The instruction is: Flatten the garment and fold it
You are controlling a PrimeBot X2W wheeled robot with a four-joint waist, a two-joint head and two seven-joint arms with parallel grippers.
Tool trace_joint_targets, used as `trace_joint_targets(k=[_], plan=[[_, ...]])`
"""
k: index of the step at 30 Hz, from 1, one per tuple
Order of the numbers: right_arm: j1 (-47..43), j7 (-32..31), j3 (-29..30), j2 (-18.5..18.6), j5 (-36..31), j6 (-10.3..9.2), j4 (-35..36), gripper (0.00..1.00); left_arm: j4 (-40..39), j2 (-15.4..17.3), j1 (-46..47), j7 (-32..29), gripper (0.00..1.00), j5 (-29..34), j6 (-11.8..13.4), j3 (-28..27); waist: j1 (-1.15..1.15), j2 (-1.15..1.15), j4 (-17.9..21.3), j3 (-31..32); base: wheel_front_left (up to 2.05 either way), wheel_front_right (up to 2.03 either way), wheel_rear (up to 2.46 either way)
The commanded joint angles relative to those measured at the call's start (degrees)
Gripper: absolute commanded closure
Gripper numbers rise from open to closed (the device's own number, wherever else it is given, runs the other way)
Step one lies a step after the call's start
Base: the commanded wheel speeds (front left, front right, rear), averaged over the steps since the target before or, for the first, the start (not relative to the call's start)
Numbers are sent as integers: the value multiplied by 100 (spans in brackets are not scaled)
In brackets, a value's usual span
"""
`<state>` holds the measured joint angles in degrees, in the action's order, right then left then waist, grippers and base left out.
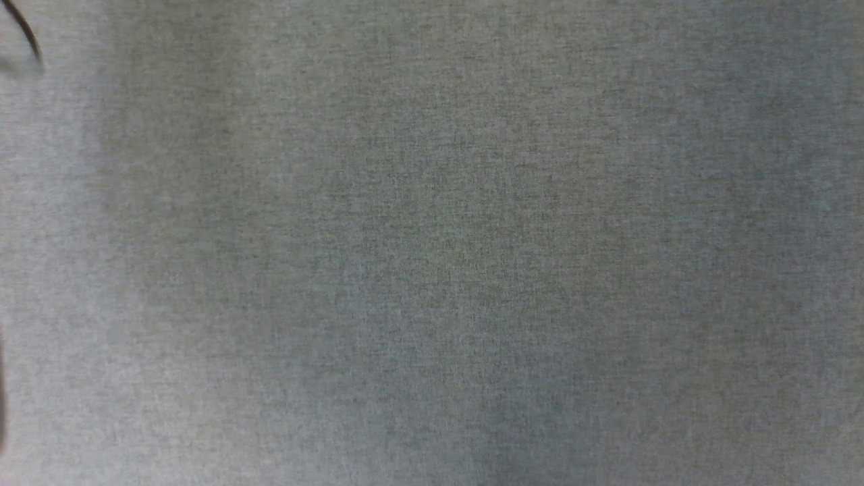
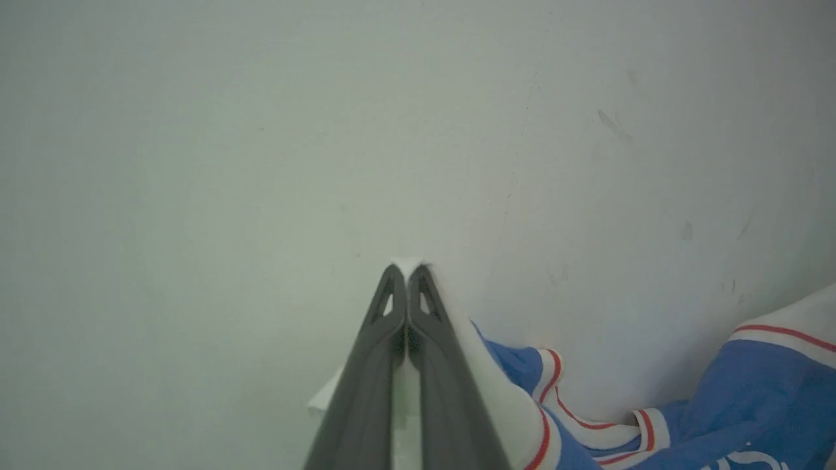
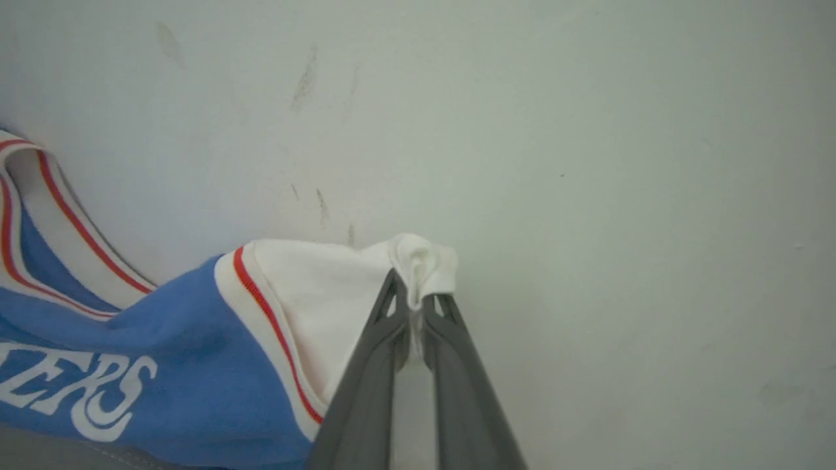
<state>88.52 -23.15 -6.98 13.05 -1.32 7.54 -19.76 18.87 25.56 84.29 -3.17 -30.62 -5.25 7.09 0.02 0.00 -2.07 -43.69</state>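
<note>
**Both claws clamped on the jersey's white trim**

The left claw point(image 2: 406, 269) is closed, its two dark fingers pressed together with a thin fold of white cloth pinched between the tips. From that pinch the garment point(image 2: 751, 385) runs away to the lower right of the left wrist view. It goes first as a white band with a red stripe, then as royal-blue fabric, with another white, red-striped edge further off.

The right claw point(image 3: 418, 294) is closed too. It grips a bunched knot of white sleeve end that bulges out just above its fingertips. Behind the white part comes a red stripe, and then the blue body spreads toward the lower left of the right wrist view. There the blue carries large white lettering point(image 3: 78, 385), of which the letters "ERS" can be read.

Behind the garment in both wrist views lies a pale surface point(image 2: 196, 163), marked by a few faint scuffs. What that surface is, I cannot tell for sure.

The head view shows a grey woven surface point(image 1: 432, 243) up close, with a thin dark strand point(image 1: 27, 34) crossing its upper left corner.
</note>
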Motion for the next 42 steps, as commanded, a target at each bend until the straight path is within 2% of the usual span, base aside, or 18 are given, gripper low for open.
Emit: trace_joint_targets(k=[1, 6, 9, 14, 17, 19, 24, 29, 33, 42], plan=[[-262, 24, -3, 56, 205, -5, 198, 100, -168, 65, -334, -14, 100, -120, -74, 16, -2, 0, 1, 229, 0, 0, 0], [-1712, -275, 217, 187, 952, -5, 1277, 100, -1143, 256, -1970, -233, 100, -504, -130, 32, -2, 0, 13, 756, 0, 0, 0], [-2856, -523, 533, 166, 1282, -5, 2147, 100, -1895, 266, -3164, -341, 100, -757, 54, -112, -2, 0, 16, 1075, 0, 0, 0], [-4852, -790, 1122, -205, 1677, -5, 3456, 100, -3118, 207, -5265, -414, 100, -985, 455, -302, -2, 0, 17, 1603, 0, 0, 0], [-5937, -876, 1325, -478, 1896, -5, 4010, 100, -3614, 93, -6419, -397, 100, -1125, 583, -303, -2, 0, 6, 1877, 0, 0, 0], [-6602, -874, 1444, -629, 2037, -5, 4265, 100, -3814, 23, -7116, -423, 100, -1263, 568, -216, -2, 0, -14, 2059, 0, 0, 0], [-8053, -891, 1669, -882, 2486, -5, 4554, 100, -3843, 65, -8543, -541, 100, -1393, 541, -26, -2, 0, -30, 2459, 0, 0, 0], [-9198, -1143, 1798, -944, 2826, -5, 4679, 100, -3785, 137, -9530, -941, 100, -1820, 474, 166, -2, 0, -75, 2805, 0, 0, 0], [-9941, -1482, 1931, -937, 3006, -5, 4759, 100, -3838, 330, -10073, -1417, 100, -2155, 470, 266, -2, 0, -113, 3046, 0, 0, 0], [-11128, -2499, 2097, -741, 3379, -5, 5008, 100, -4223, 733, -10799, -2095, 100, -2609, 722, 130, -2, 0, -151, 3290, 0, 0, 0]])
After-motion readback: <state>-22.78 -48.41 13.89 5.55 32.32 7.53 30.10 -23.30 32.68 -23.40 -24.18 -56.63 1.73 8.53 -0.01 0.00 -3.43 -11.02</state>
